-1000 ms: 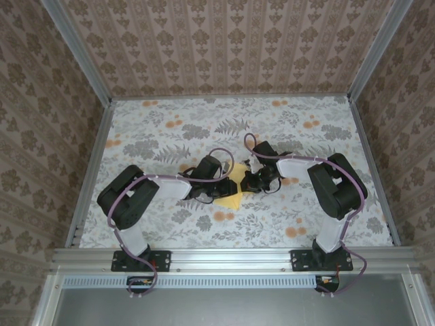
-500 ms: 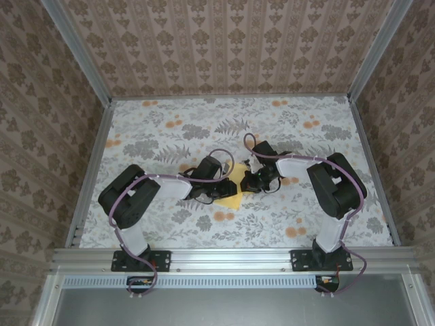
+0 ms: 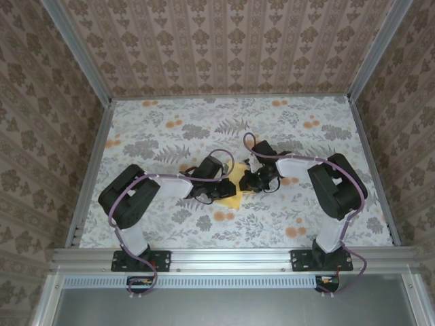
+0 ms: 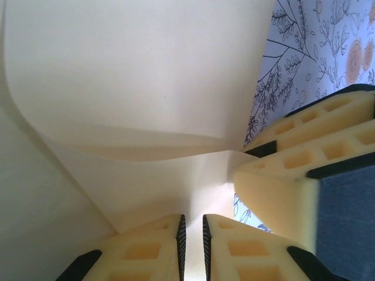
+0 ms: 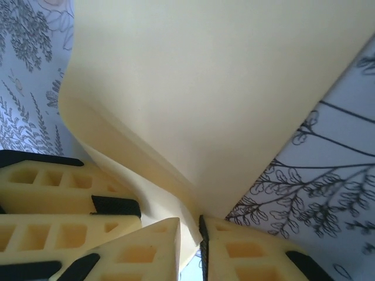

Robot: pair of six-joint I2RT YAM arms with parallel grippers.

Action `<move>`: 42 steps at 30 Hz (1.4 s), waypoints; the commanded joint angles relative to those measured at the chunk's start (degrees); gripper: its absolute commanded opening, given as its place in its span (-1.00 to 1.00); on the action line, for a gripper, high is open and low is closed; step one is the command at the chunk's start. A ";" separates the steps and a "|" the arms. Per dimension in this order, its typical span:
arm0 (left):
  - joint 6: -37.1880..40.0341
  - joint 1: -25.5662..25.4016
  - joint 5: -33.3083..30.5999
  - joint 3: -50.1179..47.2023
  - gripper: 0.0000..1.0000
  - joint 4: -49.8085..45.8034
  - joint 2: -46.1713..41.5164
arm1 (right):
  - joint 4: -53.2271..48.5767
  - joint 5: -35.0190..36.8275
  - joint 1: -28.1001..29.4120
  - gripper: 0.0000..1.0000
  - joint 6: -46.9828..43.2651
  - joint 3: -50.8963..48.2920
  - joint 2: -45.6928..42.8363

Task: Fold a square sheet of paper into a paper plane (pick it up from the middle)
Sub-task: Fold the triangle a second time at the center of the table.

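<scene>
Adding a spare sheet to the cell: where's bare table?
Free: far table strip under the back wall; near strip between the arm bases. Crowded: centre, where left gripper and right gripper meet at the paper sheet.

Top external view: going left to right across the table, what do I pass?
Left arm → left claw → square sheet of paper → right claw → right arm

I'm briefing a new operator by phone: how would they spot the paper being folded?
On the floral-print table, look to the middle, where the left hand and right hand meet. The sheet of paper sits between them: plain pale yellow, one flap curled over, unlike the small orange printed flowers around it.
</scene>
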 commanded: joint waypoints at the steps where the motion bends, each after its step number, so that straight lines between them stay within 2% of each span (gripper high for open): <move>1: -1.82 -0.38 -2.44 0.55 -0.62 -5.95 1.51 | 0.98 6.18 -0.26 -0.57 1.60 -1.17 -6.04; 7: -2.81 -0.43 -3.42 0.48 -0.65 -6.39 1.52 | 2.02 4.80 -0.07 -0.53 2.16 -3.66 -9.58; 17: -3.32 -0.70 -3.42 1.03 -0.67 -6.25 2.31 | 4.84 -1.40 2.21 -0.77 3.36 -3.75 -4.62; 26: -3.68 -0.68 -3.33 0.94 -0.69 -5.60 1.87 | 4.12 0.10 2.59 -0.79 3.33 -2.34 -0.51; 31: -2.52 -0.64 -3.16 1.05 -0.68 -5.06 0.38 | 0.70 3.57 2.59 -0.80 2.29 -1.52 0.96; 38: 0.58 1.99 -3.42 -0.49 -0.65 -0.76 -5.36 | -3.58 7.51 2.52 -0.80 0.67 -1.02 2.88; 42: 1.05 3.35 -3.12 -0.04 -0.65 -1.38 -4.81 | -4.27 8.03 2.59 -0.80 0.47 -0.62 4.11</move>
